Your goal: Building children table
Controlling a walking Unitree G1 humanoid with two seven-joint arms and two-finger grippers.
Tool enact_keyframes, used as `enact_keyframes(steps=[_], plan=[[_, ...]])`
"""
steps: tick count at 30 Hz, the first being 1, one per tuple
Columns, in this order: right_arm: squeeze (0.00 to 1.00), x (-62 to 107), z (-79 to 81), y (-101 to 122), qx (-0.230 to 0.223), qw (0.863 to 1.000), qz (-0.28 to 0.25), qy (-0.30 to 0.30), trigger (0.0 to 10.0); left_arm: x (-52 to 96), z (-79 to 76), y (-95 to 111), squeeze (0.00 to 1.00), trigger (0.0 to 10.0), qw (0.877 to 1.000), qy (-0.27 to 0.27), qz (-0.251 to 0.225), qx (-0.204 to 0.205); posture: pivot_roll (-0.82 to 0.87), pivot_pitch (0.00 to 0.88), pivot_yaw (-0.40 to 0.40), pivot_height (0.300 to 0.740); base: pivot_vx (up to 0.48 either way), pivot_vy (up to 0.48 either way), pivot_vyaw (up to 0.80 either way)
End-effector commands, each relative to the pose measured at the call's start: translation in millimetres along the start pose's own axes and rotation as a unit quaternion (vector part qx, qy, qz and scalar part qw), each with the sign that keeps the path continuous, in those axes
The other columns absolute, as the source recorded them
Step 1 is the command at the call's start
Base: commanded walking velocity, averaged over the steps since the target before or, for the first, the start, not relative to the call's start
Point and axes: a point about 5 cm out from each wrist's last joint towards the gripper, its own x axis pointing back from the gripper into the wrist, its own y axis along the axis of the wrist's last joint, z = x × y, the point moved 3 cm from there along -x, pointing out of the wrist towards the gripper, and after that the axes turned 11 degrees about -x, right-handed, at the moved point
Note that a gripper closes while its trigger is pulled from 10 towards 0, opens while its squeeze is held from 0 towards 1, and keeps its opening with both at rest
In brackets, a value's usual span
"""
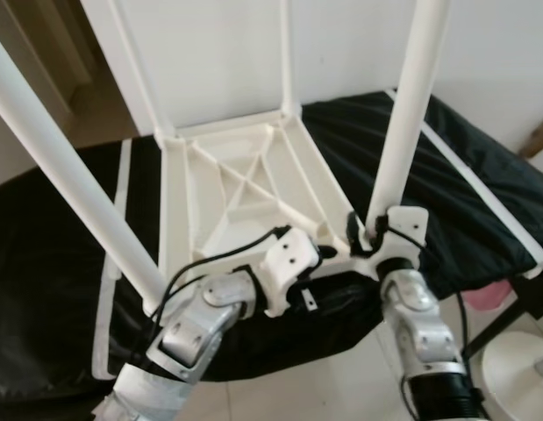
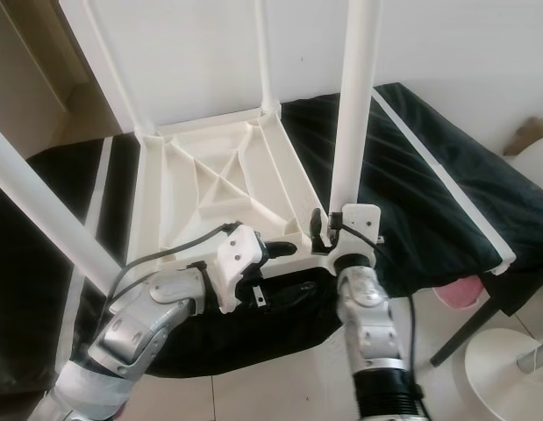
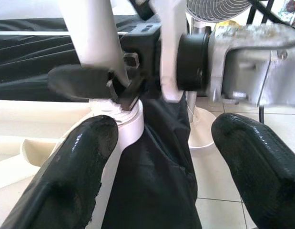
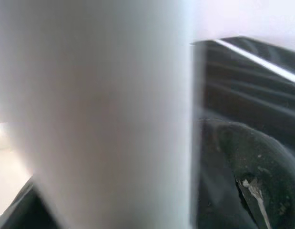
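A white plastic children's table (image 1: 245, 189) lies upside down on a black cloth, its legs pointing up. My right gripper (image 1: 367, 235) is open around the near right leg (image 1: 411, 105), just above the leg's socket at the table's front corner (image 3: 123, 119). That leg (image 4: 99, 109) looms close and blurred in the right wrist view, beside one black finger (image 4: 247, 176). My left gripper (image 3: 161, 157) is open at the table's front edge, level with that socket, both fingers clear of the socket and holding nothing. The near left leg (image 1: 69, 167) stands slanted at the left.
The black cloth (image 1: 43, 263) covers a low surface under the table. A white fan base (image 1: 517, 368) and a pink object (image 1: 486, 296) sit on the tiled floor at the right. A white wall stands behind, a doorway at the far left.
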Motion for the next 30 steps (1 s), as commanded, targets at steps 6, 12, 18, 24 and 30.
enact_keyframes(steps=[6,12,18,24,30], plan=[[0.0,-6.6,12.6,3,0.02,0.99,0.026,0.139,10.0,3.3,6.6,-1,0.0,10.0,1.0,0.006,0.006,-0.003,-0.06,0.0,0.068,0.74,0.0,0.0,0.0],[0.0,-12.8,20.9,-2,0.062,0.973,0.055,0.213,10.0,0.5,4.0,1,0.0,10.0,1.0,0.009,-0.002,0.006,-0.05,0.0,0.069,0.74,0.0,0.0,0.0],[0.0,-10.5,17.3,-10,0.081,0.962,0.076,0.249,10.0,0.3,-0.5,4,0.0,10.0,1.0,0.003,-0.006,0.008,-0.04,0.0,0.074,0.74,0.0,0.0,0.0],[0.0,-12.5,12.2,-18,0.094,0.95,0.1,0.28,10.0,5.8,4.5,2,0.0,10.0,1.0,0.006,0.003,0.004,-0.03,0.0,0.08,0.74,0.0,0.0,0.0],[0.0,-14.8,8.9,-21,0.101,0.941,0.114,0.302,0.0,4.3,4.8,4,0.0,10.0,1.0,0.007,0.0,0.003,-0.02,0.0,0.074,0.74,0.0,0.0,0.0]])
